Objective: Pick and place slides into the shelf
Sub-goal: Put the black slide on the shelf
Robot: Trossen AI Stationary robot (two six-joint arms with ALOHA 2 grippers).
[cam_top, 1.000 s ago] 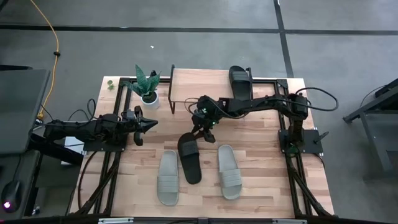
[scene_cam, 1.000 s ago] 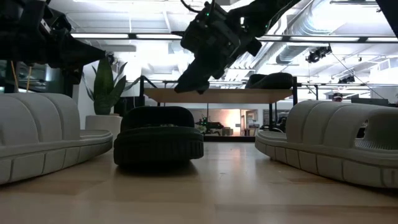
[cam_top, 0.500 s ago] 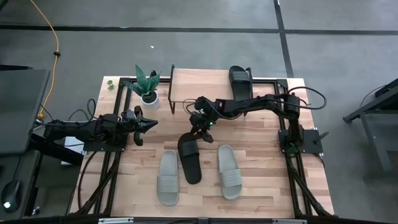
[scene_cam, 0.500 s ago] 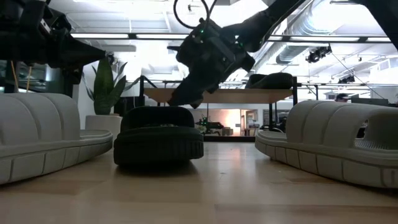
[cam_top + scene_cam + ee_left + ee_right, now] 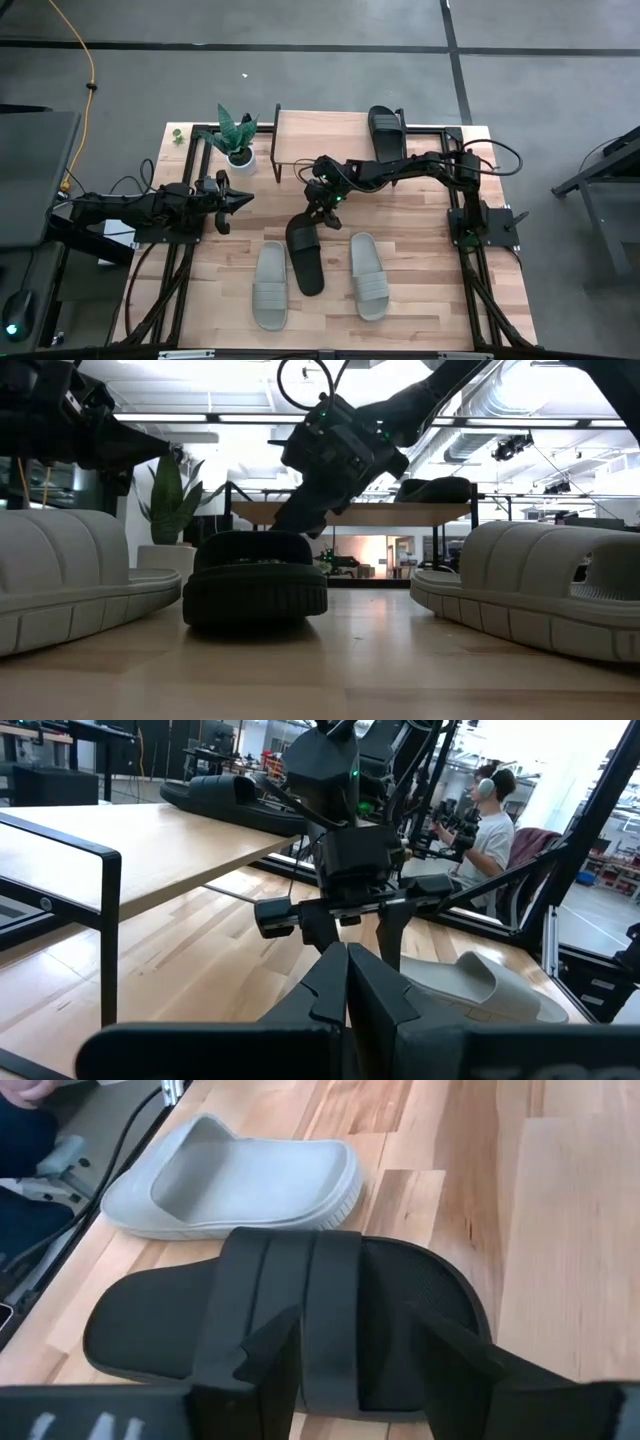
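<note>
A black slide (image 5: 305, 255) lies flat on its sole on the table, between two pale grey-green slides (image 5: 270, 287) (image 5: 368, 276). Another black slide (image 5: 385, 130) rests on the shelf's (image 5: 320, 130) plank top. My right gripper (image 5: 350, 1345) is open, slanting down just over the table slide's strap (image 5: 300, 1295). One fingertip (image 5: 268, 1345) is in front of the strap, the other (image 5: 440, 1350) over the footbed beside it. My left gripper (image 5: 245, 198) waits shut, level, at the table's left. My right gripper comes at the black slide's strap (image 5: 255, 540) slanting down from the far right. In the low view its fingers (image 5: 295, 520) end right at the strap's top. I cannot tell whether they touch it. The slide lies flat on the table.
A potted plant (image 5: 238, 140) stands left of the shelf. The grey-green slides flank the black one closely on both sides. Black frame rails (image 5: 170, 270) run along the table's edges. A person (image 5: 490, 820) sits beyond the table.
My right gripper has sunk toward the black slide's strap and shifted slightly toward the table's left, then held still. The slide has kept its place.
</note>
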